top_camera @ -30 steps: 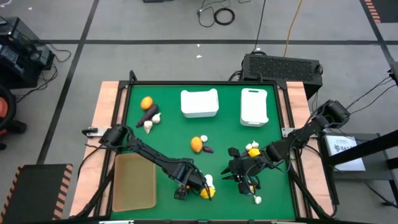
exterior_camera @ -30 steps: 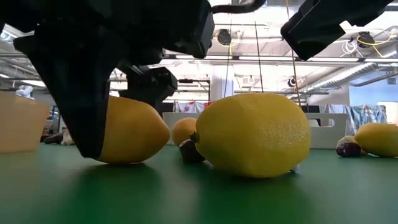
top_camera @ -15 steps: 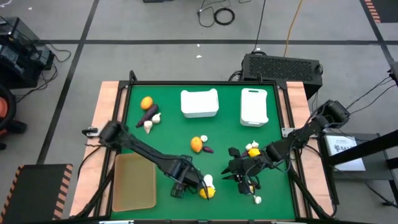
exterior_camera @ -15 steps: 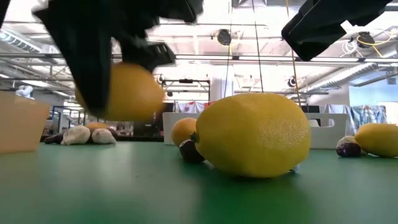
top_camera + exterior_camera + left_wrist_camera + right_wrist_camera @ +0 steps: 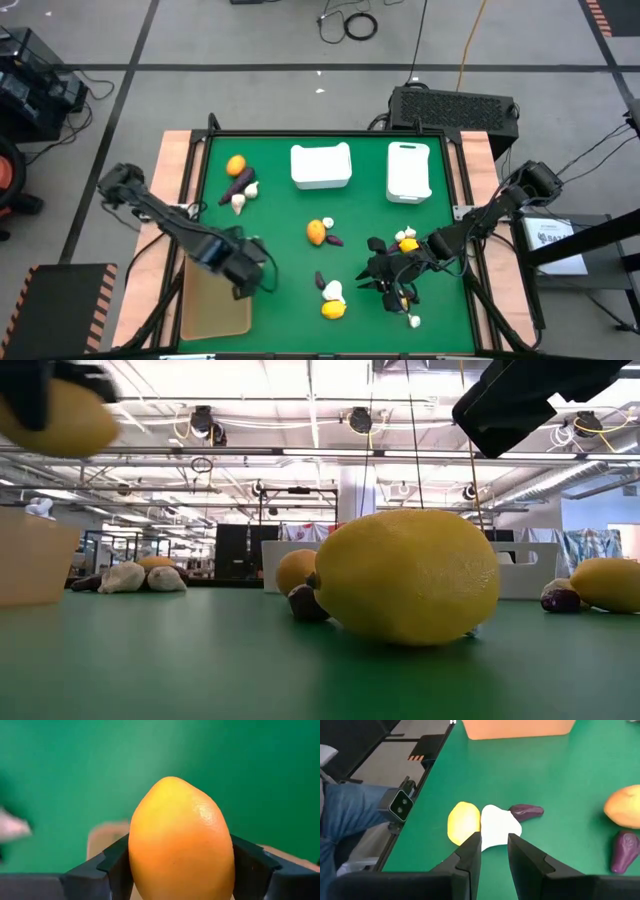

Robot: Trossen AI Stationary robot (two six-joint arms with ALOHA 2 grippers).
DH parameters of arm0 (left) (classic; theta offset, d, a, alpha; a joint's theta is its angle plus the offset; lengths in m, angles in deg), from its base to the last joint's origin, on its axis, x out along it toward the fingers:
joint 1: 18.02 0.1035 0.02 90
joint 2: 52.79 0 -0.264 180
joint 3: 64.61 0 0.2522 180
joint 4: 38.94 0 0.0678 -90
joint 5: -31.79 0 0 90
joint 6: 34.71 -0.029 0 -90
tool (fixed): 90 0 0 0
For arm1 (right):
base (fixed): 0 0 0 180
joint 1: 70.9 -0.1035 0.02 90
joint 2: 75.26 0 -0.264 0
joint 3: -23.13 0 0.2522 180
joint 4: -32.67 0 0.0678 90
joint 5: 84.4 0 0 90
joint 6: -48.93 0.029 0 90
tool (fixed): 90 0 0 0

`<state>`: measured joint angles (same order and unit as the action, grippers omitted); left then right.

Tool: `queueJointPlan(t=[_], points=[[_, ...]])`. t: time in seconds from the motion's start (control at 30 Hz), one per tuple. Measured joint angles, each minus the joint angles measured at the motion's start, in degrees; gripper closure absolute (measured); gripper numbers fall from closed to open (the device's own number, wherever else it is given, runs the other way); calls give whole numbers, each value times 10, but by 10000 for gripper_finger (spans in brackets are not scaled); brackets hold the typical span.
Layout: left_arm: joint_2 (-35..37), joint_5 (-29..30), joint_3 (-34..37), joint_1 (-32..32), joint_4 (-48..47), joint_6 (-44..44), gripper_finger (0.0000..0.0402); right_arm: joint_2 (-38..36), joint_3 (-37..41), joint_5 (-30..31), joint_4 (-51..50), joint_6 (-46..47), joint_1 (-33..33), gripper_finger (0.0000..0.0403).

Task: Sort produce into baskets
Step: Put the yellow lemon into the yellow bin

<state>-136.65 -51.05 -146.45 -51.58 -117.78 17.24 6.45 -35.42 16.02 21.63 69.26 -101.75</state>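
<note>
My left gripper (image 5: 246,278) is shut on an orange mango (image 5: 180,840) above the right edge of the tan tray (image 5: 210,300). The mango also shows high at the left of the low view (image 5: 55,418). My right gripper (image 5: 370,275) hovers open and empty at the front right, pointing toward a lemon (image 5: 333,309), a white garlic bulb (image 5: 333,291) and a purple eggplant piece (image 5: 320,279), all lying on the green mat. Its fingers (image 5: 470,852) stand short of the garlic (image 5: 497,825). My left gripper pinches the mango's two long sides (image 5: 137,855) between its two fingers (image 5: 114,866). The fingers come from above, pointing down. The mango's pointed end (image 5: 172,781) sticks out past the fingertips. The mango is lifted clear, over the mat and the tray's corner (image 5: 102,837).
Two white bins (image 5: 320,165) (image 5: 409,170) stand at the far edge. An orange, eggplant and garlic (image 5: 238,183) lie far left. An orange fruit with garlic and eggplant (image 5: 316,232) lies mid-table. A lemon and garlic (image 5: 408,240) and a lone garlic (image 5: 414,321) lie near my right arm.
My left gripper has lifted the mango off the mat at the front middle. It has carried the lemon up and toward the table's left edge, to the tan tray. The lemon, garlic and eggplant stay where they were.
</note>
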Motion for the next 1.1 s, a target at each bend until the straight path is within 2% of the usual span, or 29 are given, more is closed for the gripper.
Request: queueJointPlan(t=[0.2, 0.33, 0.53, 0.67, 0.97, 1.1], points=[[67, -31, 90, -49, 1, 157, 152, 0, 0, 0, 0, 0, 0, 316], [80, -52, 139, -70, 5, 218, 152, 0, 0, 0, 0, 1, 0, 316], [79, -54, 179, -73, 74, 226, 152, 0, 0, 0, 0, 6, -1, 316], [79, -54, 180, -73, 75, 223, 147, 0, 0, 0, 0, 6, -1, 316], [79, -52, 180, -73, 71, 208, 87, 0, 0, -1, -2, 1, -1, 316], [79, -57, 178, -68, 69, 208, 79, 0, 0, -1, -10, -6, -1, 316]])
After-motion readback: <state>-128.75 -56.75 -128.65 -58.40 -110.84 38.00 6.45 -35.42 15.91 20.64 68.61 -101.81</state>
